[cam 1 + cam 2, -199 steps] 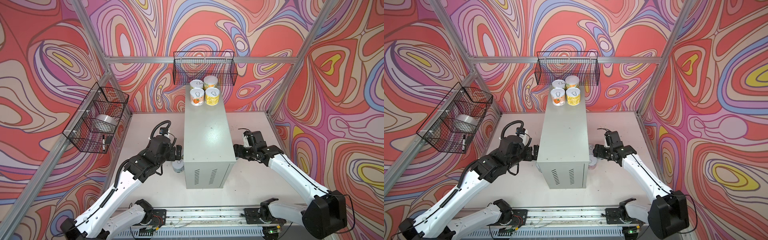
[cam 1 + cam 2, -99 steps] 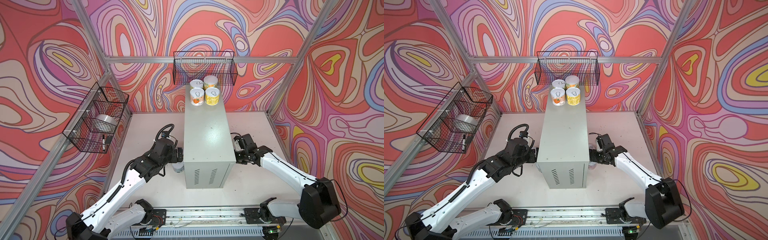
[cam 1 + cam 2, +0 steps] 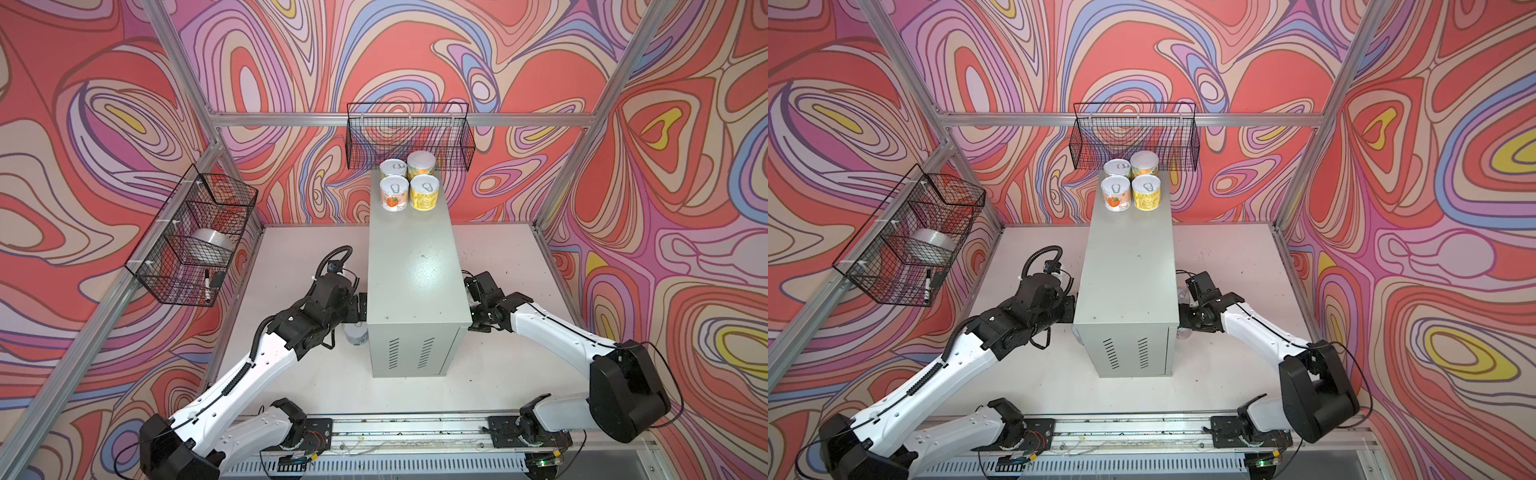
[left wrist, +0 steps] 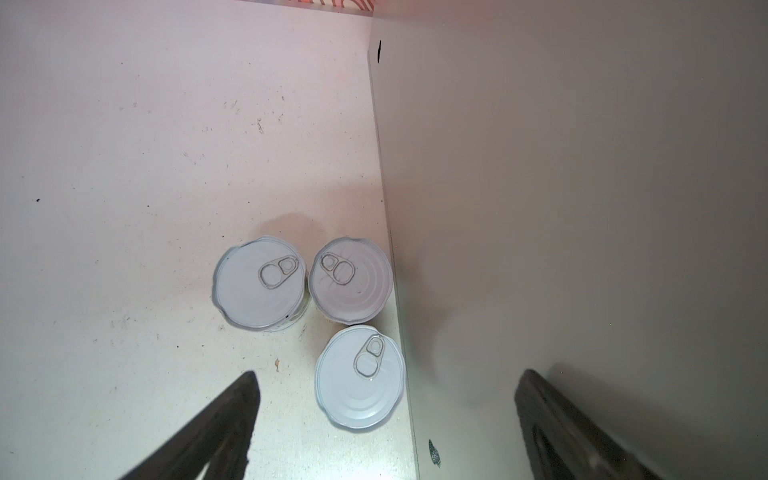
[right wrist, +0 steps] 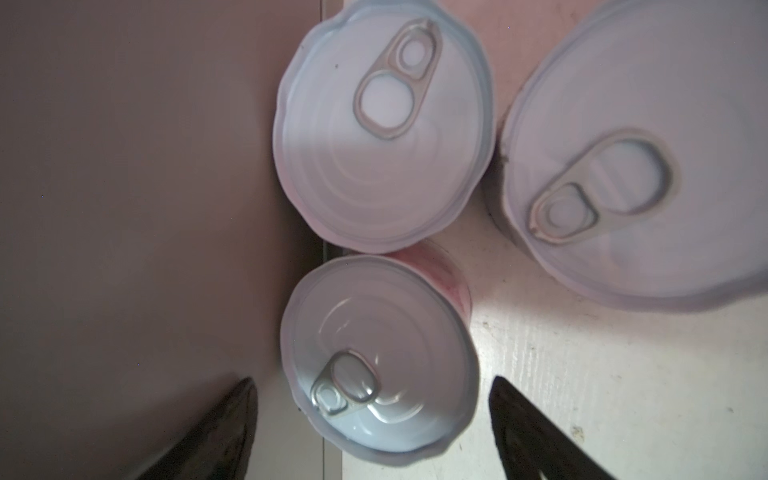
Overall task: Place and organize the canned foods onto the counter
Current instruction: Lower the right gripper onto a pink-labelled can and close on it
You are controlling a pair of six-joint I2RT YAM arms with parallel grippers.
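Looking down on the white tabletop (image 3: 291,249), I see the counter (image 3: 413,270) standing at its middle. My left gripper (image 4: 388,374) hangs released at the counter's left flank, jaws wide and grasping nothing. My right gripper (image 5: 372,379) is spread at the right flank, fingers either side of a pink-sided can (image 5: 378,361) without visibly touching it. Four cans (image 3: 407,185) stand two-by-two at the counter's far end. Three lidded cans (image 4: 351,280) stand on the tabletop just beside its left side, and two other cans (image 5: 382,137) stand near the pink-sided one.
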